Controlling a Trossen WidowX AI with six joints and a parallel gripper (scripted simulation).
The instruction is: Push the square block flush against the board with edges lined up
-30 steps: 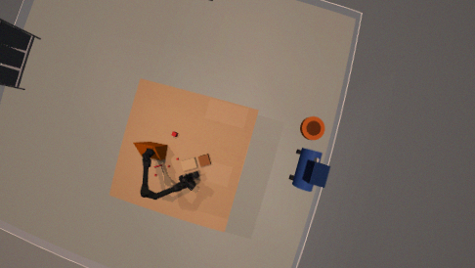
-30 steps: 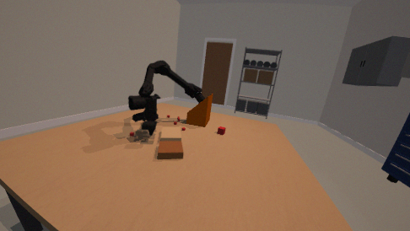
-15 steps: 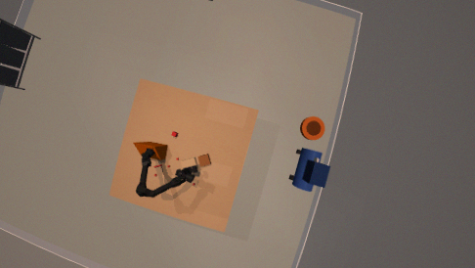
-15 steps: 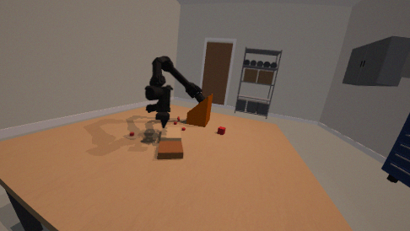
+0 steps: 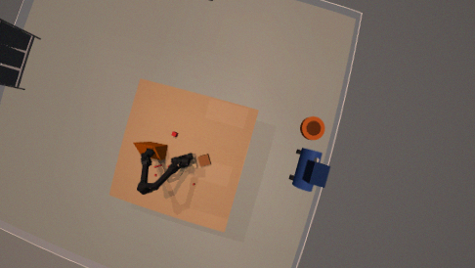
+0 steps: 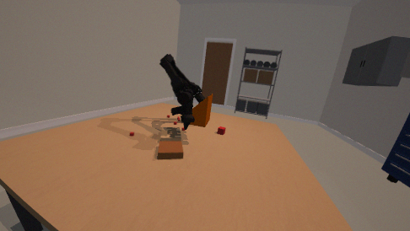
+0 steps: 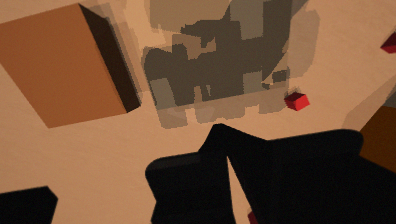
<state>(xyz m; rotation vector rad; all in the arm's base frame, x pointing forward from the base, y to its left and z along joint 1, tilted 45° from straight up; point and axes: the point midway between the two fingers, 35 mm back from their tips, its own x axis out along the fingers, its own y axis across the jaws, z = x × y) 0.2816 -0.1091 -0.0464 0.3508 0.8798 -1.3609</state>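
Note:
The brown square block (image 5: 204,160) (image 6: 170,150) (image 7: 65,67) lies flat on the table. The pale, thin board (image 6: 172,135) (image 7: 220,80) lies flat close beside it, on the robot's side, mostly under the arm's shadow. Their facing sides run nearly parallel; the block's shadow falls between them in the wrist view, and I cannot tell whether they touch. Their near corners in that view look roughly level. My gripper (image 6: 186,128) (image 7: 217,127) is shut and empty. Its tips are raised above the table, near the board's edge in the wrist view. In the top view the arm hides part of the board.
An orange wedge (image 5: 151,149) (image 6: 203,113) stands by the arm's base. A red cube (image 5: 174,134) (image 6: 221,131) lies to one side of it. Several smaller red pieces are scattered about, one (image 5: 194,184) (image 6: 132,134) off to the side of the board.

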